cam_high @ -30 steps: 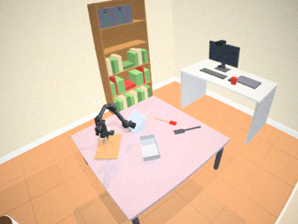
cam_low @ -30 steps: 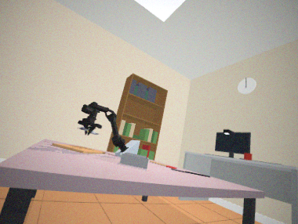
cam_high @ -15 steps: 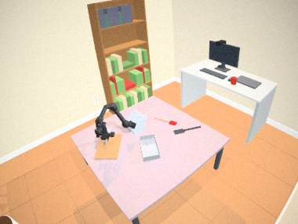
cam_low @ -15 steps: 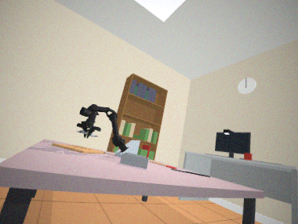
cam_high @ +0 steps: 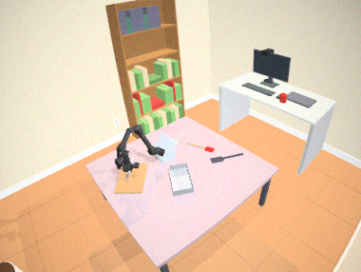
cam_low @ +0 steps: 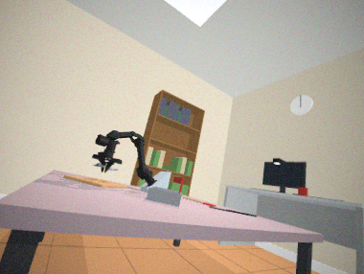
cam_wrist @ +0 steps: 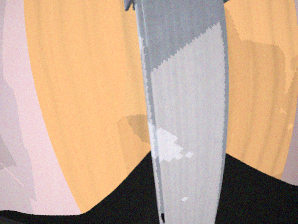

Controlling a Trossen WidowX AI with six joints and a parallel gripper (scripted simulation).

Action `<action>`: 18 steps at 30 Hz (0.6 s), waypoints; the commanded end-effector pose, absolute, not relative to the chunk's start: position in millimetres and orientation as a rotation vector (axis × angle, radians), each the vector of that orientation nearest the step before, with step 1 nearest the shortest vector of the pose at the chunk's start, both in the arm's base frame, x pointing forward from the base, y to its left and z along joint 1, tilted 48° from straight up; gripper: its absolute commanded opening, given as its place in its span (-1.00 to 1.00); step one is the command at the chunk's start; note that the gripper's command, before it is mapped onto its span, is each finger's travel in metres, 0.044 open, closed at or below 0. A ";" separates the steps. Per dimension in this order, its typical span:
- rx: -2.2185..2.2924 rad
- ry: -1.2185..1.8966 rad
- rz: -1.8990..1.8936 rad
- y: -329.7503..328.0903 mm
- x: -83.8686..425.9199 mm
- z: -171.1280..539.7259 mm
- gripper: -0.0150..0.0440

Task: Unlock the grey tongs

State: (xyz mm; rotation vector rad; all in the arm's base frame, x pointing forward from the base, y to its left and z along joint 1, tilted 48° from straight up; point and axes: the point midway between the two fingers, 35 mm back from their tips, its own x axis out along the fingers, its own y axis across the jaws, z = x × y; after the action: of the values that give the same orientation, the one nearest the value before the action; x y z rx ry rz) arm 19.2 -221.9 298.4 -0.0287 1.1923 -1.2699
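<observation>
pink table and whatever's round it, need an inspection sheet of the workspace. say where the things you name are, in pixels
surface: pink table top [cam_high: 214, 185] [cam_low: 72, 211], shadows across it
job's things: grey tongs [cam_high: 127, 175] [cam_wrist: 187, 110] held above the wooden board [cam_high: 130, 186] [cam_low: 86, 180] [cam_wrist: 75, 100]; roasting tin [cam_high: 180, 192] [cam_low: 164, 196] beside the board, no tongs across it
clutter: red-headed utensil [cam_high: 209, 149], dark spatula [cam_high: 217, 160], pale blue panel [cam_high: 164, 146] near the arm base
grippers: hand [cam_high: 127, 170] [cam_low: 104, 169] shut on the tongs, off the board
cables: nothing seen
surroundings: bookshelf [cam_high: 117, 62] [cam_low: 152, 115], white desk [cam_high: 306, 147] with monitor [cam_high: 271, 65] [cam_low: 284, 173], wall clock [cam_low: 302, 104]
</observation>
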 end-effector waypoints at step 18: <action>-0.052 1.209 -1.263 -241.2 7.2 281.1 -1.00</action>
State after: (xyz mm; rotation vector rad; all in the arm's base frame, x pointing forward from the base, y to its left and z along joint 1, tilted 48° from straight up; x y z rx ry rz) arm 7.4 -239.8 281.7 -0.0456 1.2102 -1.2681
